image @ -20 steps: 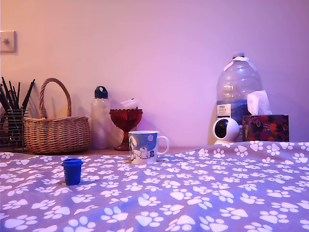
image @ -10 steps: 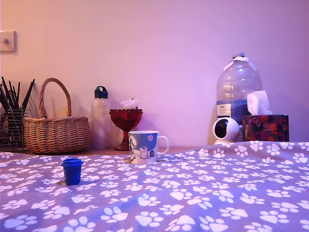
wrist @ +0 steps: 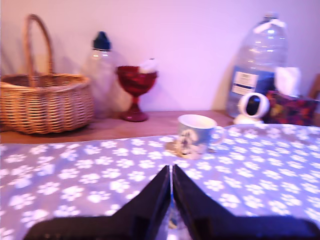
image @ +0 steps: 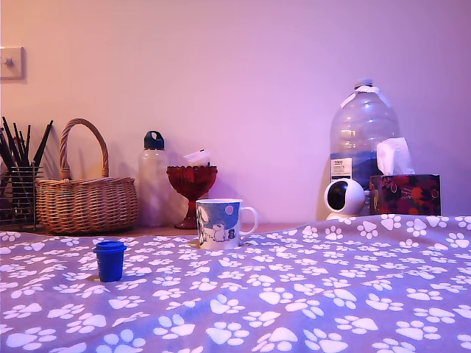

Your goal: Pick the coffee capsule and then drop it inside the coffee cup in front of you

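Blue plastic coffee capsule [image: 110, 260] stands upright on the paw-print cloth, well apart at about eight o'clock from the white ceramic coffee cup [image: 220, 223] with blue print. Nothing is done yet: pick and drop both remain. The black claw [wrist: 171, 200] shows narrow, nearly closed, gripping nothing visible. The cup looks empty.

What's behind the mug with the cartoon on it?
Right behind the coffee cup stands a red goblet, with a pale bottle beside it against the wall. The cup covers part of the goblet's foot, so that bit is hidden.
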